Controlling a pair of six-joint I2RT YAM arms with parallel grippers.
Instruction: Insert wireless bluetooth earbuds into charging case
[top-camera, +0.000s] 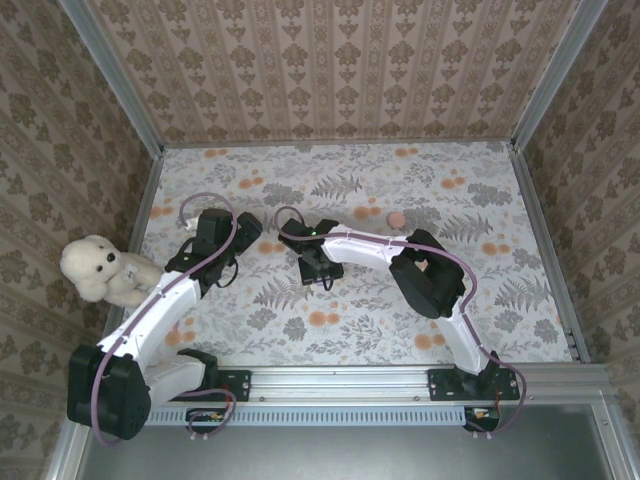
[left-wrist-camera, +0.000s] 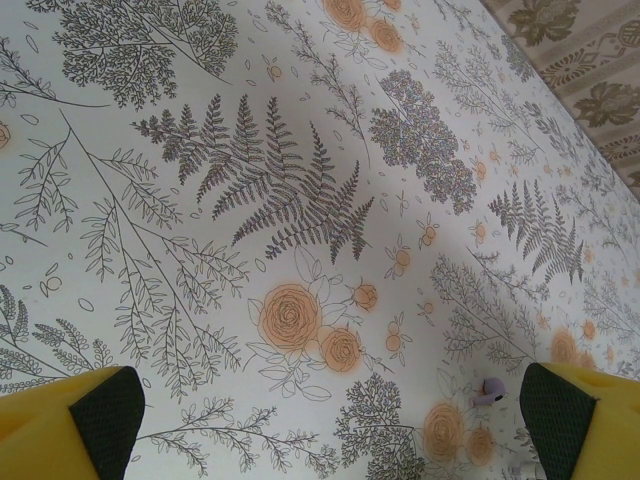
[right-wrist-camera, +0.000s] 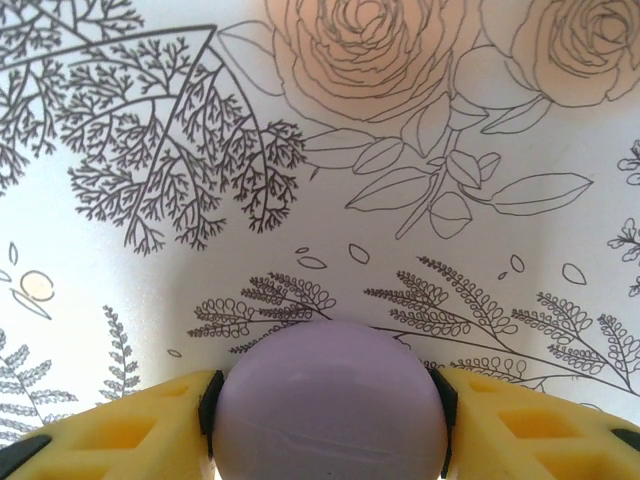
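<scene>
A white teddy bear (top-camera: 100, 268) sits at the left edge of the floral surface (top-camera: 520, 260), pressed against the left arm. A small pink round thing (top-camera: 397, 218) lies alone toward the far edge, right of the middle; what it is cannot be told. Patterned walls (top-camera: 330, 70) close the surface on three sides.

Near the middle of the surface the right fingers (right-wrist-camera: 120, 435) are around the lavender charging case (right-wrist-camera: 330, 400), a dark pad at each side of its rounded shell. Its lower part is cut off, and from above the wrist covers it.

The left fingers (left-wrist-camera: 70, 420) stand wide apart over the left half of the surface, with nothing between them. A small lavender earbud (left-wrist-camera: 488, 392) lies on the surface just beside the finger at the right of the wrist view; whether they touch is hard to tell. A pale speck below it is cut off at the edge
</scene>
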